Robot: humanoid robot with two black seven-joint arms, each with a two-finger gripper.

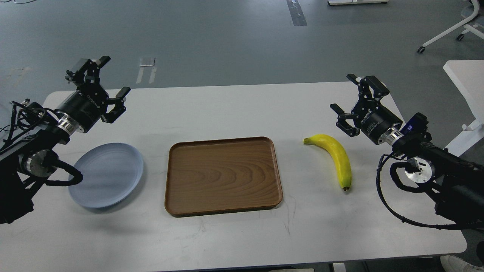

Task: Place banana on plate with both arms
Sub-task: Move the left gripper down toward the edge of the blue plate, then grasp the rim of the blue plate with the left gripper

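**Both grippers spread and empty, banana lying apart from the plate**

While both arms hang above the white table (pixel 234 109), neither holds anything. The right gripper (pixel 349 94) has its fingers spread wide with nothing between them, raised over the table's far right part. Just below it and slightly inward lies the banana (pixel 336 156), flat on the table, its greenish stem end nearest the gripper and its dark tip pointing toward the robot; gripper and fruit are not touching. The left gripper (pixel 109 77) is likewise splayed and empty, lifted over the far left corner. Beneath its arm, nearer the robot, sits the pale blue-grey plate (pixel 109 177), bare, partly crossed by a black cable. Between plate and banana rests the brown wooden tray (pixel 223 175), also bare, well apart from either gripper.
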